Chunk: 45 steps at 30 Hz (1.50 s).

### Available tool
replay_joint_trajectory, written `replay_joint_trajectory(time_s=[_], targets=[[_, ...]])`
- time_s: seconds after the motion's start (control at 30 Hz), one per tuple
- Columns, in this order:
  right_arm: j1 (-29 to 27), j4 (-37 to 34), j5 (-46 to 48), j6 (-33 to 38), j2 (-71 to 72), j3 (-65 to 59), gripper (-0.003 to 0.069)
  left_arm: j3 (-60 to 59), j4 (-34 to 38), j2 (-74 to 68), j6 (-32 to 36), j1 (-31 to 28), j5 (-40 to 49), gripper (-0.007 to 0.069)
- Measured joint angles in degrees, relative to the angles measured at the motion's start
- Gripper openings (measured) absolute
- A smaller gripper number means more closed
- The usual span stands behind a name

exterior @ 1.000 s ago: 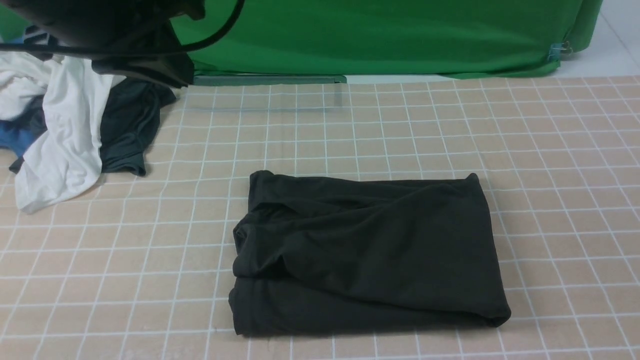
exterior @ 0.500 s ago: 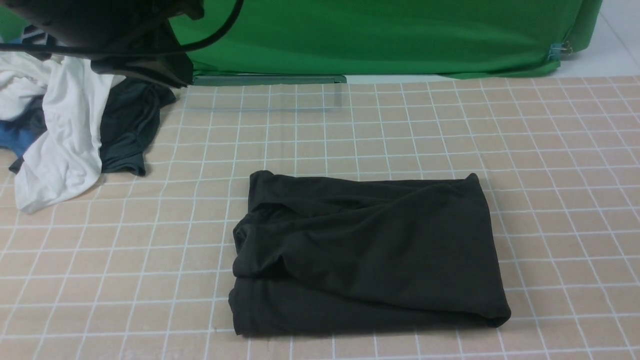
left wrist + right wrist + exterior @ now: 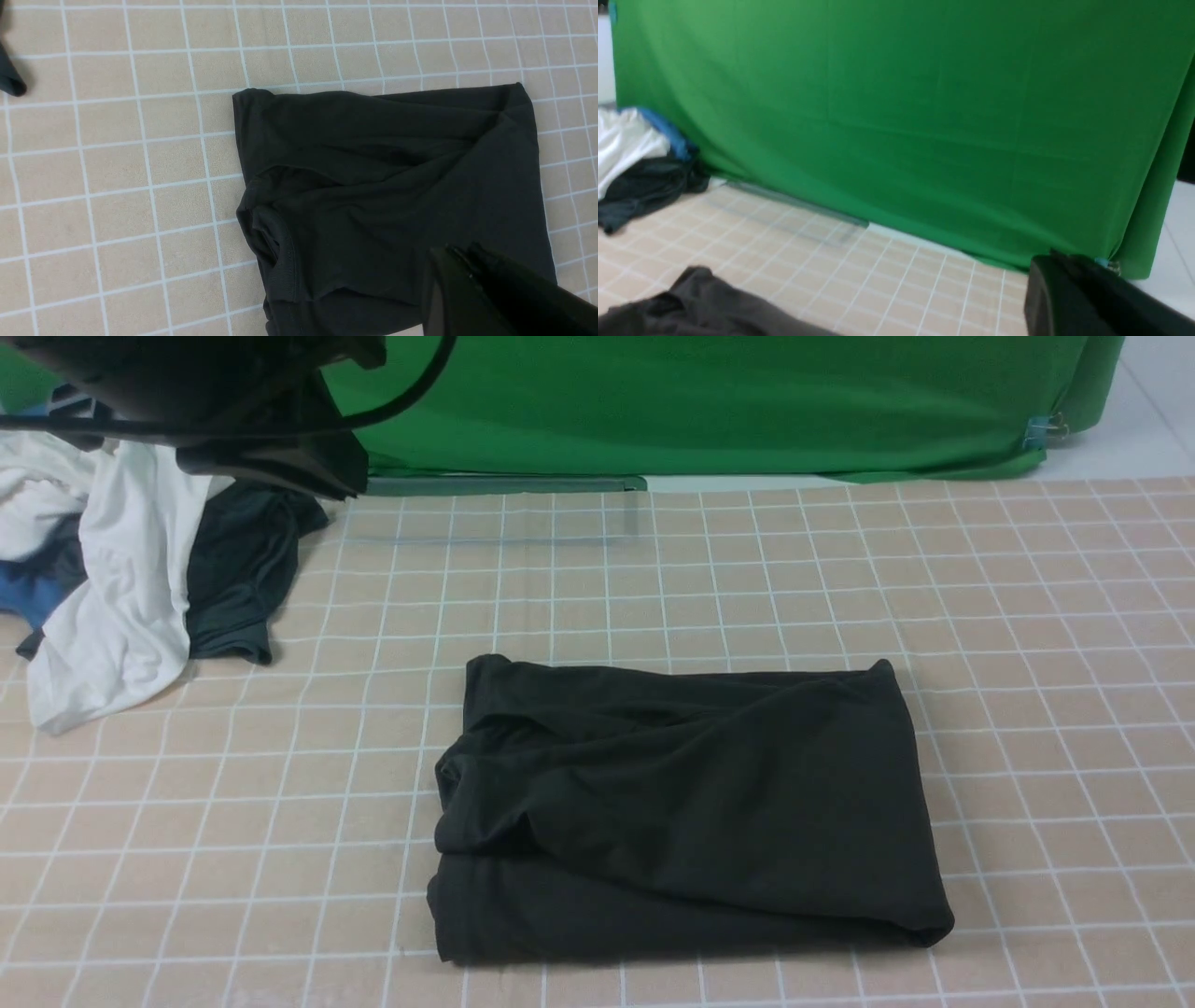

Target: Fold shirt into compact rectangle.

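The folded shirt (image 3: pixel 686 812) lies flat below and to the right of the left gripper (image 3: pixel 467 275), whose fingers look pressed together, untouching; the right gripper's (image 3: pixel 1069 280) fingers can't be read.

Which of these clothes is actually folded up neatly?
The black shirt, alone mid-table as a rough rectangle. The white garment and dark grey garment lie crumpled together.

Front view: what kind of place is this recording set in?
Probably a staged lab or data-collection setup, not a home: a green backdrop cloth behind a gridded beige mat, a folded shirt, and spare clothes piled aside.
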<state>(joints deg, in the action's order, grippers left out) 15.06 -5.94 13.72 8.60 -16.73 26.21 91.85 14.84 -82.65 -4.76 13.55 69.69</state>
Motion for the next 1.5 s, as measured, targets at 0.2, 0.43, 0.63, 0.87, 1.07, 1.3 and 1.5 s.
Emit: replay_joint_trajectory(time_s=[0.2,0.43,0.63,0.87,1.07,1.3,1.5], targets=[[0.0,-0.8,-1.8,-2.1,0.0,-0.3,0.0054,0.0,-0.3,0.0,-0.3,0.0,0.0,0.0014],[0.0,-0.9,-1.8,-2.6,0.0,-0.3,0.0071,0.0,-0.4,0.0,-0.4,0.0,-1.0,0.0014],[0.0,-0.9,-3.3,-2.9,0.0,-1.6,0.0087,0.0,-0.5,0.0,-0.4,0.0,-2.9,0.0015],[0.0,0.7,-9.7,-3.0,2.5,-12.1,0.0103,0.0,-0.5,0.0,-0.4,0.0,-6.0,0.0016],[0.0,4.2,-10.0,-3.0,7.9,-23.0,0.0115,0.0,-0.5,0.0,-0.4,0.0,-8.5,0.0016],[-2.7,5.9,-2.2,-3.0,16.3,-26.6,0.0127,0.0,-1.0,0.0,-0.3,0.0,-9.4,0.0016],[-4.7,6.4,-0.6,-3.0,16.7,-26.6,0.0134,0.0,-1.1,0.0,-0.3,0.0,-9.5,0.0016]])
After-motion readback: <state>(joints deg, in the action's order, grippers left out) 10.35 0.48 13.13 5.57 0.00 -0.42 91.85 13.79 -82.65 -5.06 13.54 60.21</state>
